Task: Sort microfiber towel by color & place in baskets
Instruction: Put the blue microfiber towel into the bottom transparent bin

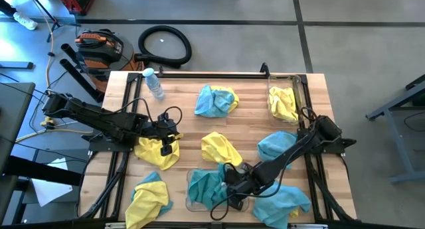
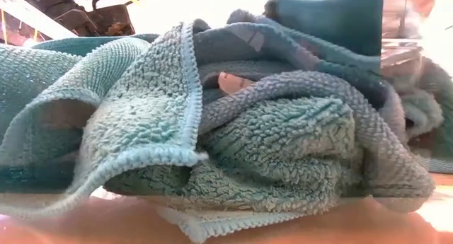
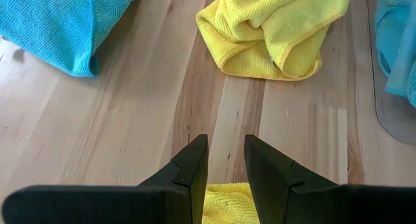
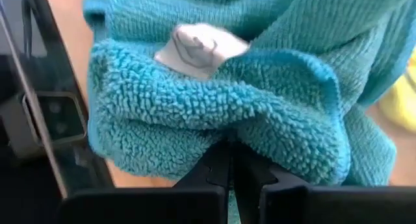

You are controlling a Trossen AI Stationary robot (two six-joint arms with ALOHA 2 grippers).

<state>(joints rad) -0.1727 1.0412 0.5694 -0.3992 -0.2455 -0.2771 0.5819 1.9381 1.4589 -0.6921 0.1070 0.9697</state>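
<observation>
High view: right gripper [image 1: 229, 179] sits at the near-edge clear plastic basket [image 1: 190, 204], jaws pinched together on a teal-blue microfiber towel [image 1: 206, 186] lying in it; only the right wrist view shows that pinch on the fabric fold [image 4: 221, 113]. Left gripper [image 1: 166, 148] rests over a bright yellow microfiber towel [image 1: 156, 152], and the left wrist view shows its jaws slightly apart with yellow cloth [image 3: 224, 204] between them. 1 more yellow cloth [image 1: 282, 103] lies in the far-right clear basket [image 1: 302, 89]; others stay scattered on the wooden table [image 1: 179, 89].

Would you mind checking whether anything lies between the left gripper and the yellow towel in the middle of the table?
Nothing visible does. The left gripper hangs over a yellow towel under it; ahead, only bare wooden table lies between it and the middle yellow towel. Teal towels sit off to the sides.
</observation>
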